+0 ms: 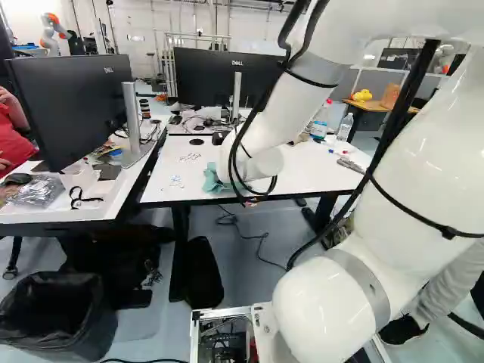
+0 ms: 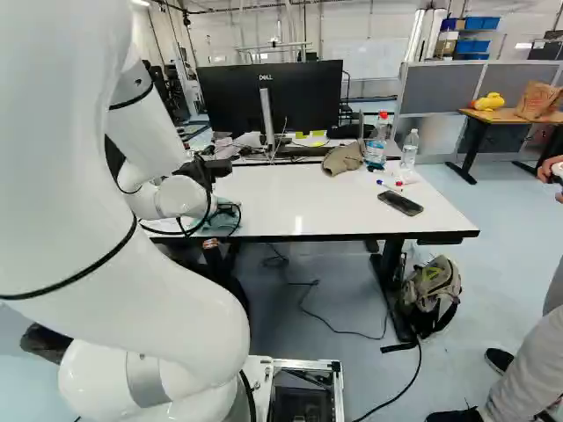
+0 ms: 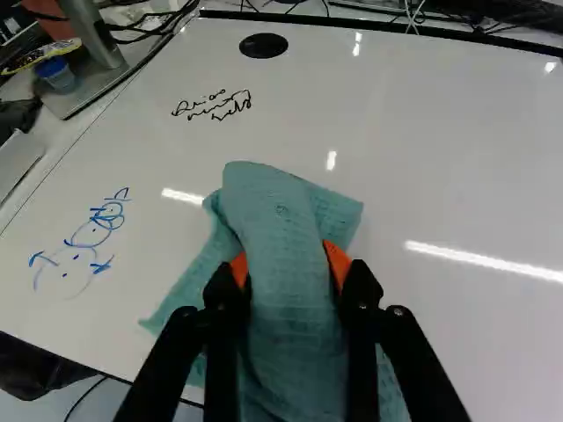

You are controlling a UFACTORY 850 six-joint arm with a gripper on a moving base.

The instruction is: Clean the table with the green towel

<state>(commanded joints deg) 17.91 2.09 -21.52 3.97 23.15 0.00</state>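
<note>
while the green towel is in hand, the ink waits: wiping looks barely begun

as the action stands, the gripper (image 3: 288,266) has the green towel (image 3: 280,211) pinched in a thick fold between its two orange pads, its loose corners fanned out over the white table (image 3: 475,167). it sits just inside the near edge, left of the middle, and it looks ready to wipe!

now for the score. black writing (image 3: 213,105) shows crisp and whole, in from the left edge and well back from the near one. blue doodles (image 3: 84,242) sit towards the near left corner, fainter and partly faded, with the towel beside them and not on them. so neither scrawl is cleaned off, and both look like the main work left.

over to the right, the surface shows glossy white, though whether it's been wiped, nobody can tell from here. a phone (image 2: 400,203) lies towards the right edge, pens (image 2: 391,185) just behind it, bottles (image 2: 376,148) by the far right corner; any pass there would have to steer around them. grip made, then, and nearly all the cleaning to come, by the look of it.
</note>
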